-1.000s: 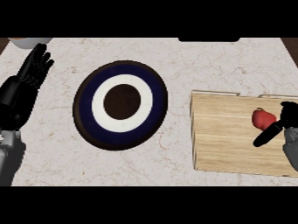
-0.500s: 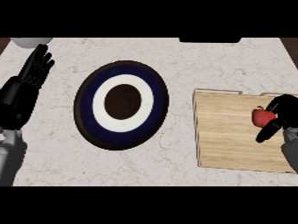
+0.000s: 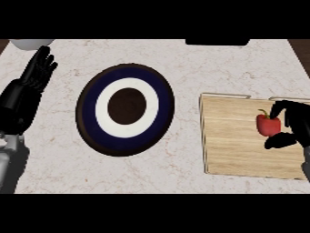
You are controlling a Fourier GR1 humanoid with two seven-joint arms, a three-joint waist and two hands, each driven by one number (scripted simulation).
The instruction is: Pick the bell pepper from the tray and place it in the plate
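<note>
The bell pepper (image 3: 267,126) lies on the tray (image 3: 234,145), enclosed by the right hand's (image 3: 303,124) curled fingers. The left hand (image 3: 28,88) rests open.

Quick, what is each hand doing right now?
Left hand: open, resting at left edge.
Right hand: curled round the bell pepper on the tray.

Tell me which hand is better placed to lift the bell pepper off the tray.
Right. The right hand is curled round the red bell pepper on the wooden tray, at the view's right. The left hand rests open at the far left, with the plate between it and the tray.
</note>
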